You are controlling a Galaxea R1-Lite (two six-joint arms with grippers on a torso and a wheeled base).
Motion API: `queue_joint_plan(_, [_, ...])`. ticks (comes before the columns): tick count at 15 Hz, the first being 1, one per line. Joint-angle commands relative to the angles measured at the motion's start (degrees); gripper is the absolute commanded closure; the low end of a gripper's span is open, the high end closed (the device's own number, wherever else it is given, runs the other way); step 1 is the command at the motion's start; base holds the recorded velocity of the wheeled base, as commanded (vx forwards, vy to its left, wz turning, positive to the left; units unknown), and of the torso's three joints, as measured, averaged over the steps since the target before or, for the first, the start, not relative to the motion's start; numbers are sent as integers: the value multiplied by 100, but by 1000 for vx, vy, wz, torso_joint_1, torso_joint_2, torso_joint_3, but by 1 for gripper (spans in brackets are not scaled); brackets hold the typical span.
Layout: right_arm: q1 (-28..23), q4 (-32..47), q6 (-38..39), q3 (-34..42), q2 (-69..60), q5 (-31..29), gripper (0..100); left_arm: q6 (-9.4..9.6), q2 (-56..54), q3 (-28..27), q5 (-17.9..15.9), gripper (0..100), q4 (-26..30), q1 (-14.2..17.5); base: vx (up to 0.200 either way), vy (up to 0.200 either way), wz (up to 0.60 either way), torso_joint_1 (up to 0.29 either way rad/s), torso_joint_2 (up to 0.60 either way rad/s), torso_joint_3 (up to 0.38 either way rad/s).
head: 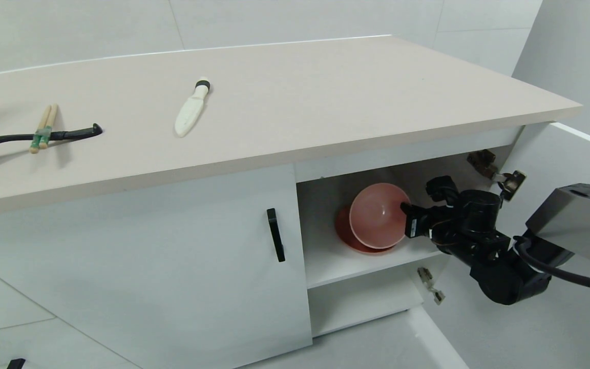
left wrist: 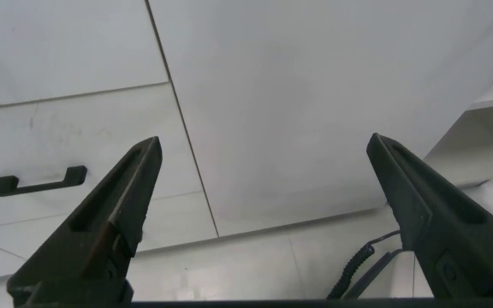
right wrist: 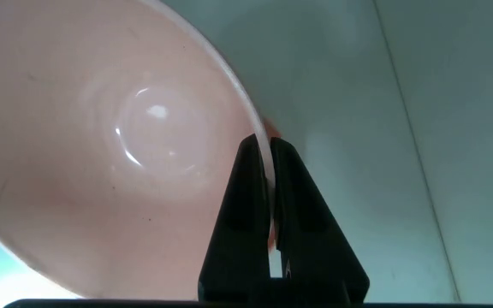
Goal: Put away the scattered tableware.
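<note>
The right gripper (head: 406, 215) was pinched shut on the rim of the pink bowl (head: 377, 215), one finger inside the rim and one outside. It held the bowl tipped on its side inside the open cabinet. Just below the bowl, a red plate (head: 345, 233) lay on the shelf (head: 336, 264). The left gripper (left wrist: 264, 150) was spread wide and held nothing, facing a closed door (left wrist: 315, 103). Well above both grippers, chopsticks (head: 44, 128) and a pale knife (head: 191, 108) lay on the counter (head: 351, 92).

no readable text, labels, numbers or signs on any surface
</note>
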Motion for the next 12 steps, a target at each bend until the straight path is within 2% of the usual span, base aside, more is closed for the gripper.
queue_joint_plan(1, [6,-35,-2,150,-66,-10,100,-2,17,1,4,0,-1,3,0,0,0,0,0,0])
queue_joint_plan(12, [15,-131,-11,291,13,-54,100,-2,17,1,4,0,-1,3,0,0,0,0,0,0])
